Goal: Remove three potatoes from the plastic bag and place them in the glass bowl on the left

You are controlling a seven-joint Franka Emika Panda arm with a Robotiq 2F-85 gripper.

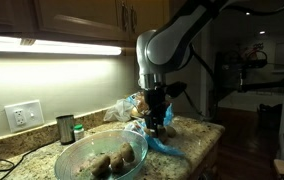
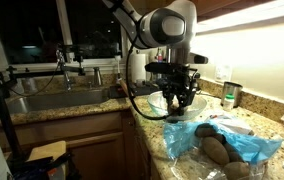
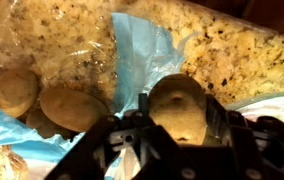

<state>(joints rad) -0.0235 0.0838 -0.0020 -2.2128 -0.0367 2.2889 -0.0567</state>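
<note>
Now | hand pinching one potato | aloft, near glass bowl

Arm: fat rounded segments, glossy white-grey shell, darker bands at joints. Gripper black, angular, two-fingered. Thin dark cable hangs beside the gripper.

I see 3 dull tan oval potatoes lying in the glass bowl, which is clear, wide and upright. 4th potato is pinched in the gripper over the edge of the plastic bag. Other potatoes lie inside the bag.
</note>
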